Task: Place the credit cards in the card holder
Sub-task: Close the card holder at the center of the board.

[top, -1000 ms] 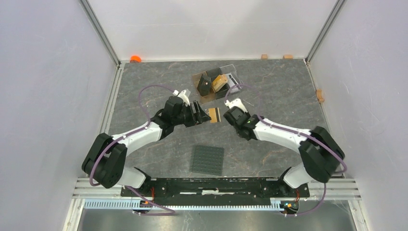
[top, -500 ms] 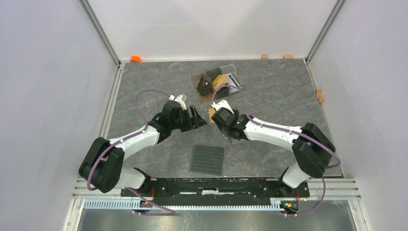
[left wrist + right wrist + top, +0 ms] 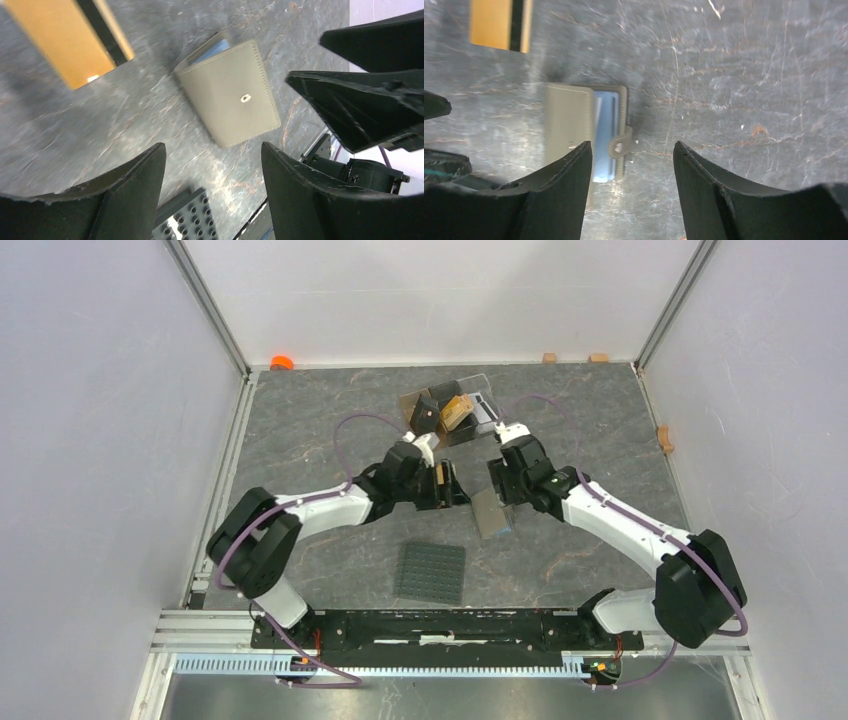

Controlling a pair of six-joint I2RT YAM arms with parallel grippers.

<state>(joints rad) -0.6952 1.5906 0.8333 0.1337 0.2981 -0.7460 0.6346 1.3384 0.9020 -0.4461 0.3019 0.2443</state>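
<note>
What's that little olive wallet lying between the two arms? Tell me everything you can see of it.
The card holder is a small, flat olive-taupe folding wallet, leather-like, with stitched edges and a metal snap on its cover. It lies on the grey marbled table between the arms, its cover slightly ajar, showing a shiny bluish clear pocket and a snap tab at one edge. Only the table seems to touch it; nothing grips it.

1. Gold-orange card: a black stripe and one small pale mark near the edge, too blurred to read in the left wrist view.
2. Card holder: plain olive-taupe face with a metal snap; no lettering can be made out.
3. All views: no text, brand, number or sign is legible.
</note>
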